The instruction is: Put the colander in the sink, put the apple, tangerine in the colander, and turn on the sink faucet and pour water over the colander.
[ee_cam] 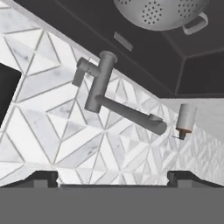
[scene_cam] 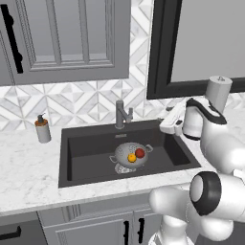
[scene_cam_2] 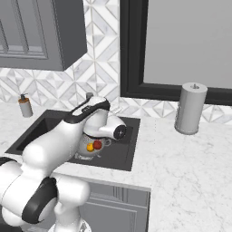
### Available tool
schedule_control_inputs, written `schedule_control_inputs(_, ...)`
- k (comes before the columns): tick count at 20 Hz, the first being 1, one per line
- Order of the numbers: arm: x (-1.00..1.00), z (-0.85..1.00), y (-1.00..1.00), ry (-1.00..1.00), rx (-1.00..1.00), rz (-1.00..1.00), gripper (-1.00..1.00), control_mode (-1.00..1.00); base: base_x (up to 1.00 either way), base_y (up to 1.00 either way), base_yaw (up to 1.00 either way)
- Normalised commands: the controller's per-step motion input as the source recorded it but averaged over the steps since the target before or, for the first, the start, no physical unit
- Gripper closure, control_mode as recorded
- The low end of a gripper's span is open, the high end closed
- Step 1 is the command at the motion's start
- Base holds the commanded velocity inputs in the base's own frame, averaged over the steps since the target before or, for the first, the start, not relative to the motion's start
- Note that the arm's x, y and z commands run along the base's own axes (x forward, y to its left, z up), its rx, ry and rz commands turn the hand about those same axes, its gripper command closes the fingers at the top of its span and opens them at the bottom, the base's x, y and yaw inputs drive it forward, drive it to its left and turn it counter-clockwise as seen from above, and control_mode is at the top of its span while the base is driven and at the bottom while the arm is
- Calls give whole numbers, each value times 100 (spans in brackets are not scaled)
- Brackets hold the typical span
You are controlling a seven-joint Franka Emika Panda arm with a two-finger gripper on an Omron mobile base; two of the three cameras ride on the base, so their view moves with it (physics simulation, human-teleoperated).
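Note:
The grey colander [scene_cam: 125, 159] stands in the dark sink [scene_cam: 86, 153], holding the red apple [scene_cam: 139, 152] and the orange tangerine [scene_cam: 131, 157]. Behind the basin rises the grey sink faucet [scene_cam: 122, 114], its spout angled to the right. My gripper [scene_cam: 164, 125] hovers over the sink's back right corner, right of the faucet and apart from it. In the hand view the gripper [ee_cam: 113, 179] is open with nothing between its fingertips [ee_cam: 43, 178]. The faucet [ee_cam: 103, 83] lies ahead of it, with the colander [ee_cam: 159, 13] at the top. From the right, the arm partly covers the colander [scene_cam_2: 86, 152].
A soap dispenser [scene_cam: 43, 129] stands on the marble counter left of the sink. A grey paper towel roll [scene_cam_2: 190, 108] stands on the counter to the right. A tiled wall and a dark window frame [scene_cam: 158, 57] rise behind the faucet.

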Motion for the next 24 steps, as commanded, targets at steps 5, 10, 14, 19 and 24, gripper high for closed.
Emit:
schedule_control_inputs(5,25,-27,0,13,19,0,-100,-100,0,0,0)
schedule_control_inputs(10,27,-43,6,5,16,2,-100,-100,0,0,0)
schedule_control_inputs(14,48,-27,15,1,17,1,-100,-100,0,0,0)
schedule_control_inputs(19,54,-1,11,0,19,0,-100,-100,0,0,0)
schedule_control_inputs(24,49,-5,10,0,8,0,-100,-100,0,0,0)
